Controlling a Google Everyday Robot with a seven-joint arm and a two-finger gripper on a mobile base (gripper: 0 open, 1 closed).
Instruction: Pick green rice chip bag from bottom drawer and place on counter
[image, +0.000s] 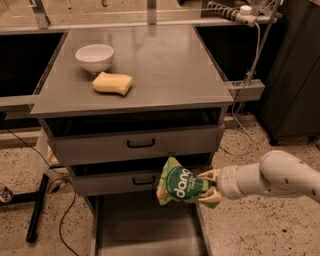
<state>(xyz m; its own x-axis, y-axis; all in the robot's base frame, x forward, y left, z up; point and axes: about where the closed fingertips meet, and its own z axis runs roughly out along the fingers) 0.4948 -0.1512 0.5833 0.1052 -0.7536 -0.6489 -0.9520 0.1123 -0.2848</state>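
The green rice chip bag (178, 184) is light green with a dark green round "dang" patch. It hangs in the air in front of the middle drawer, above the open bottom drawer (145, 227). My gripper (208, 187) comes in from the right on a white arm and is shut on the bag's right edge. The bottom drawer is a pulled-out grey tray with a bare floor. The counter (165, 65) is the flat grey top of the cabinet, well above the bag.
A white bowl (94, 57) and a yellow sponge (112, 83) sit on the counter's left part. Two grey drawers with black handles (140, 144) are shut. Cables and a black stand leg (37, 210) lie on the speckled floor at left. A dark cabinet (295, 75) stands at right.
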